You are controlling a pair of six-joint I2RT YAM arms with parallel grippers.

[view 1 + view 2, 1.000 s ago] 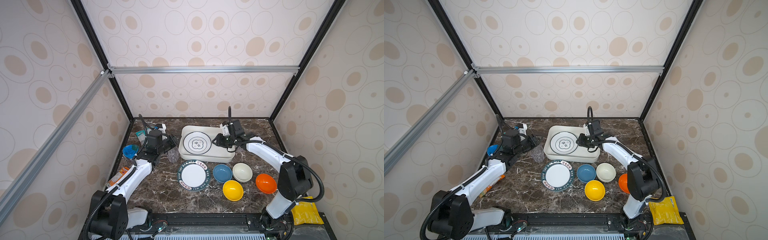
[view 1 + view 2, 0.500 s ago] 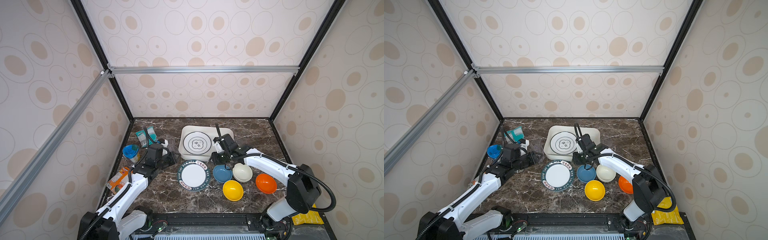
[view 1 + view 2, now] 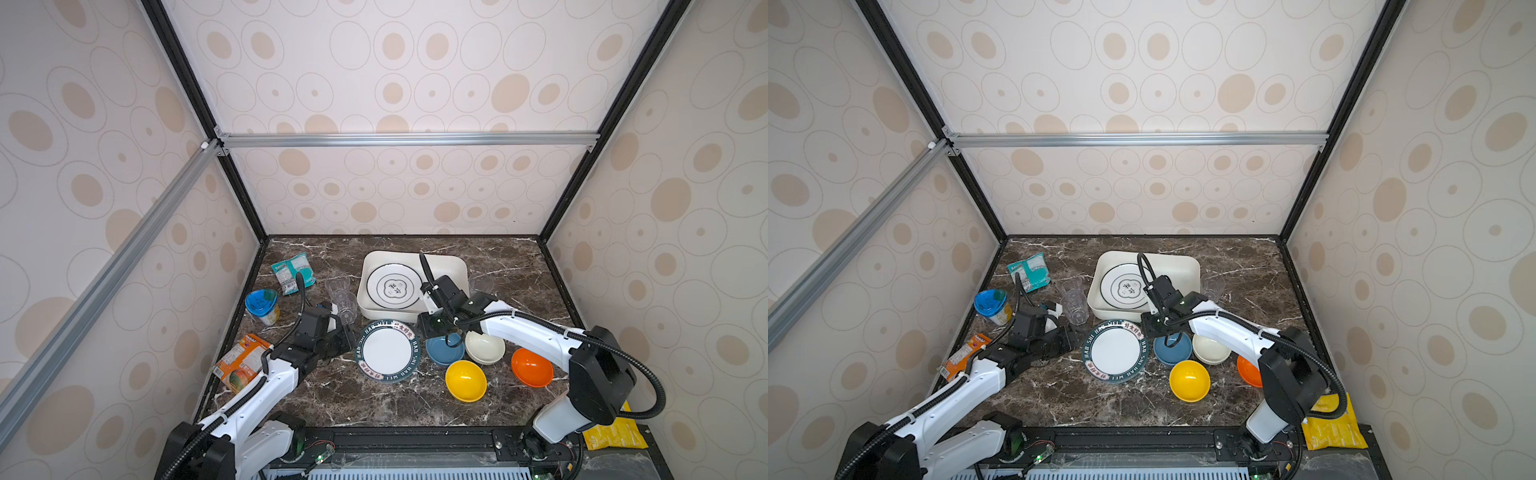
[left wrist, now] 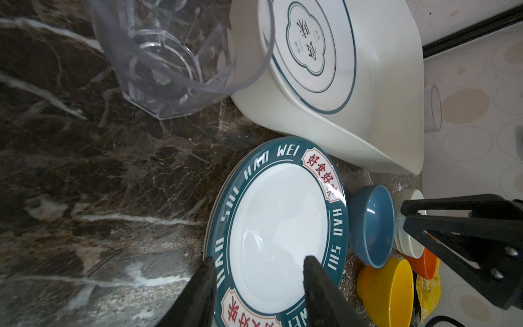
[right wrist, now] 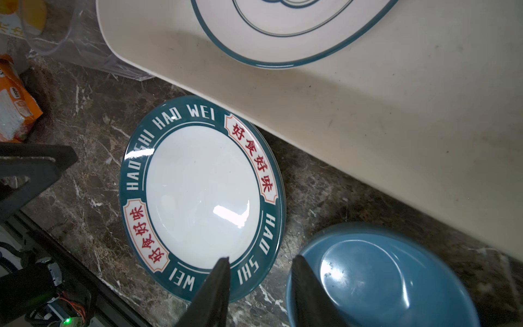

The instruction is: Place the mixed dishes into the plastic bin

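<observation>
Plastic bin (image 3: 455, 266): white, rounded corners, at the back centre of the marble table (image 3: 353, 403). It holds one ringed plate (image 3: 388, 286), lying flat, its right edge covered by the right arm's wrist and cable in the top right view. Teal-rimmed plate (image 3: 386, 352): flat on the table just in front of the bin and outside it, cut off at the frame edge in the left wrist view. Blue bowl (image 3: 440, 355), cream bowl (image 3: 485, 348), yellow bowl (image 3: 465, 380), orange bowl (image 3: 532, 368): upright in a cluster right of that plate, all outside the bin. The orange one is half hidden behind the right arm in a top view (image 3: 1248, 371). Clear cups (image 3: 344, 297): two, standing left of the bin, outlines overlapping and hard to separate. Third clear cup (image 3: 482, 284): right of the bin, faint against the stone. Left gripper (image 4: 257, 286): jaws parted, one finger over the table at the teal-rimmed plate's edge, the other over its white centre; contact cannot be told. Right gripper (image 5: 260, 288): jaws parted over the gap between teal-rimmed plate and blue bowl, nothing held; tips hidden under the wrist in both top views. Blue-lidded cup (image 3: 262, 305), teal packet (image 3: 293, 272), orange packet (image 3: 243, 363): left side of the table. Yellow packet (image 3: 613, 432): beyond the front right corner, partly behind the arm base.
</observation>
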